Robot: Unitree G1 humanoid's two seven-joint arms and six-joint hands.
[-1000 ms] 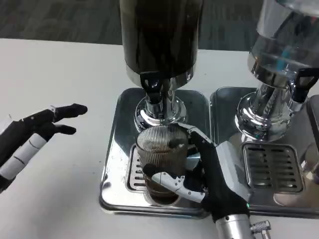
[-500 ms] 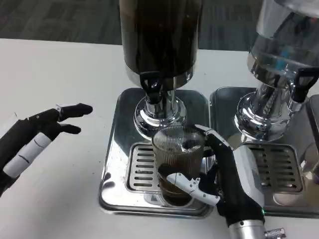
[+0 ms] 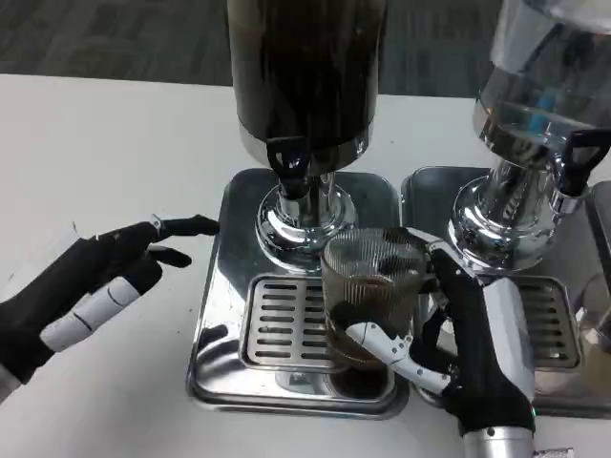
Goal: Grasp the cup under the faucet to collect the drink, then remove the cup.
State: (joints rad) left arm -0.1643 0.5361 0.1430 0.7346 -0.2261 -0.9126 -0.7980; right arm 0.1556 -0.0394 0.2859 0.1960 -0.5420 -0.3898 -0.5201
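Note:
A ribbed glass cup (image 3: 372, 291) with dark drink in its bottom is gripped by my right hand (image 3: 477, 353), thumb across its front. The cup stands over the right side of the drip grate (image 3: 286, 320), to the right of the black faucet (image 3: 289, 157) of the dark drink dispenser (image 3: 305, 67). My left hand (image 3: 91, 286) hovers over the white table left of the steel tray (image 3: 215, 296), fingers apart and holding nothing, fingertips close to the tray's left edge.
A second dispenser (image 3: 544, 86) with clear liquid stands at the right on its own steel tray (image 3: 573, 315), with a black tap (image 3: 573, 157). White table (image 3: 105, 153) lies open to the left and behind.
My right hand has carried the cup to the right, away from under the faucet. My left hand has moved right toward the tray's left edge.

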